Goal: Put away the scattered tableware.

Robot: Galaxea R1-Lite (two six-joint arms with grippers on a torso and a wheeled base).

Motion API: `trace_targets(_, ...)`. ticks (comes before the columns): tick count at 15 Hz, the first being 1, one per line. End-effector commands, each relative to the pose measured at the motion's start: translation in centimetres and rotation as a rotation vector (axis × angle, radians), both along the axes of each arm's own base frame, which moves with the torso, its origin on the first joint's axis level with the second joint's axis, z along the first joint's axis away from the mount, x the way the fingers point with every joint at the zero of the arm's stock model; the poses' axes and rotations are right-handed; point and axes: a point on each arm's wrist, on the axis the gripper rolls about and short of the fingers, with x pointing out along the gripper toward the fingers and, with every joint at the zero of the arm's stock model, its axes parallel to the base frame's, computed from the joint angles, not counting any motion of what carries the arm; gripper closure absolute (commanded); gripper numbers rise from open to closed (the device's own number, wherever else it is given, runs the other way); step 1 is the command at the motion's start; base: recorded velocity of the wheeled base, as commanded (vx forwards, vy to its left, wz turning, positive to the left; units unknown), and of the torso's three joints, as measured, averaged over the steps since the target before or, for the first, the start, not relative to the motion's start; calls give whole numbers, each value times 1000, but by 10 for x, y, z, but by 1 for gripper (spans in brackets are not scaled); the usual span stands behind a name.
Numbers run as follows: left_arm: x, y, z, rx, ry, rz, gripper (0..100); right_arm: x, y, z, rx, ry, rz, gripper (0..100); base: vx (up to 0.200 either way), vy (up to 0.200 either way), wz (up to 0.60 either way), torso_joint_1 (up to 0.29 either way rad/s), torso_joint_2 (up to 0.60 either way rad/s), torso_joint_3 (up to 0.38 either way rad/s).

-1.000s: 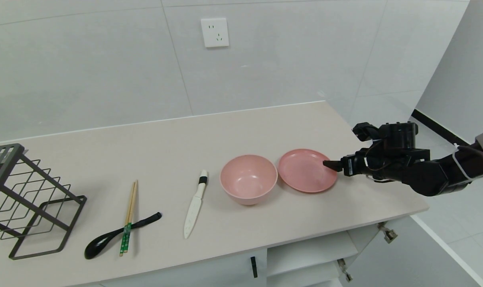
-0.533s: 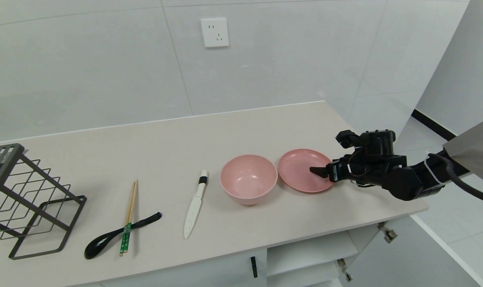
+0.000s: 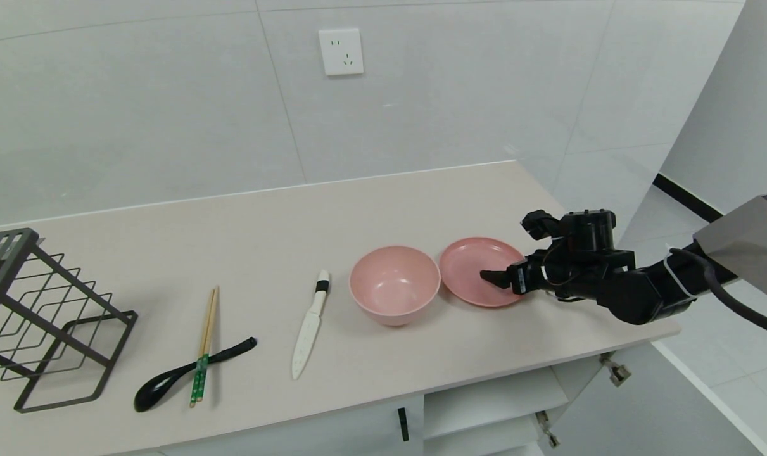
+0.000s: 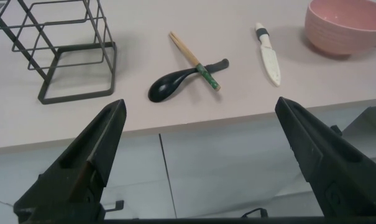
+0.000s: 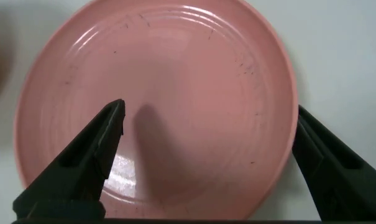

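A pink plate (image 3: 475,266) (image 5: 175,74) lies on the counter's right end, beside a pink bowl (image 3: 394,284) (image 4: 346,25). My right gripper (image 3: 505,252) (image 5: 209,112) hangs open low over the plate; one finger (image 5: 94,155) is above its inside, the other (image 5: 327,162) out past its rim. Further left lie a white knife (image 3: 310,326) (image 4: 268,53), chopsticks (image 3: 206,342) (image 4: 194,59) and a black spoon (image 3: 180,373) (image 4: 175,78) crossed under them. My left gripper (image 4: 200,102) is open with nothing in it, off the counter's front edge.
A black wire rack (image 3: 41,316) (image 4: 63,50) stands at the counter's left end. The beige counter (image 3: 263,221) ends just right of the plate. Cabinet doors and an open shelf (image 3: 497,399) sit below the front edge. A tiled wall runs behind.
My right gripper has moved left, from the plate's right rim to over the plate. The other tableware has stayed put.
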Motion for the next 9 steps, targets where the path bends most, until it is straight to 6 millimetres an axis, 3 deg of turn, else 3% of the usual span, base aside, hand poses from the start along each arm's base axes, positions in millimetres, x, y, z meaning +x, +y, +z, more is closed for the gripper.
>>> trace_targets(1, 0, 0, 0, -1, 1, 1, 0, -4, 7, 5, 4, -9, 20, 100, 0, 0, 0, 0, 0, 0)
trace_targets(4, 0, 0, 0, -1, 1, 1, 0, -6, 1, -14, -21, 46, 0, 100, 0, 0, 0, 0, 0, 0)
trace_targets(5, 0, 0, 0, -1, 1, 1, 0, -5, -13, -23, -38, 69, -27, 100, 0, 0, 0, 0, 0, 0)
trace_targets(8, 0, 0, 0, -1, 1, 1, 0, -3, -20, -21, -52, 57, -37, 100, 0, 0, 0, 0, 0, 0)
trace_targets(9, 0, 0, 1, -4, -2, 1, 0, -4, -20, -11, -45, 30, -39, 100, 0, 0, 0, 0, 0, 0)
